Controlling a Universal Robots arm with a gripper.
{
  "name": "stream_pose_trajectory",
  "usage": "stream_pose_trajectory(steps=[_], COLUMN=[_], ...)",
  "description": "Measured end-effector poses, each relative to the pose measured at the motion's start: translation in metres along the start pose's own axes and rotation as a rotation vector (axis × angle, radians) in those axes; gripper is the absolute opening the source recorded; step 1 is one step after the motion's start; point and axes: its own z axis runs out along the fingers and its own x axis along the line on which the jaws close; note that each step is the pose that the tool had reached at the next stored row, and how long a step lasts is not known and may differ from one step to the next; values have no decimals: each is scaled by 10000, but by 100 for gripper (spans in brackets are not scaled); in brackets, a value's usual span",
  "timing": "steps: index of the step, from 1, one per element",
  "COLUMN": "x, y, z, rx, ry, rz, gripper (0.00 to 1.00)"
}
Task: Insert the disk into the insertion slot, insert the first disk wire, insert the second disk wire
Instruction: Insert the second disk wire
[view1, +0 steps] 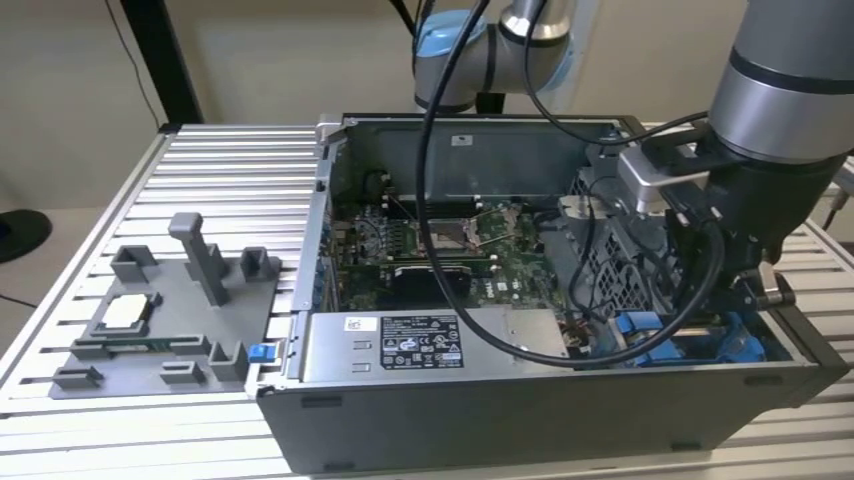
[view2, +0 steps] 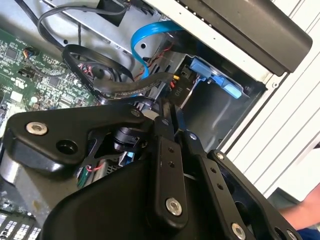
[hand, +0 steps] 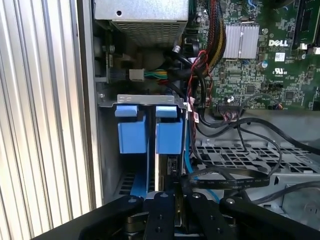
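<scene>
I see the fingers (hand: 175, 192) drawn close together, poised over the drive corner of the open computer case (view1: 534, 420). In both wrist views their tips (view2: 167, 117) meet beside the end of a flat black cable (hand: 230, 182); I cannot tell whether they pinch it.

Just beyond them the disk (hand: 167, 167) stands on edge inside the insertion slot (hand: 145, 99), its blue carrier (hand: 167, 137) beside a second blue latch piece (hand: 132, 132). The disk is just ahead of the fingertips, and I can't make out whether they touch. A thin blue cable (view2: 145, 40) loops near the bay.

Further out lies the green motherboard (hand: 250, 65), with white lettering printed on it. In the exterior view the arm (view1: 774, 100) reaches down at the frame's right into the case, and the power-supply box (view1: 507, 335) at lower centre carries a white printed label (view1: 407, 347). A grey fixture tray (view1: 174, 320) sits at lower left on the ribbed bench (view1: 227, 160).
</scene>
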Motion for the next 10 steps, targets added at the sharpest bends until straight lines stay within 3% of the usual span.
stream_pose_trajectory(steps=[8, 9, 10], x=[-2, -2, -4], y=[8, 7, 7], z=[50, 52, 59], rx=[14, 15, 16], ry=[4, -2, -21], rz=[-2, -3, -2], gripper=[0, 100, 100])
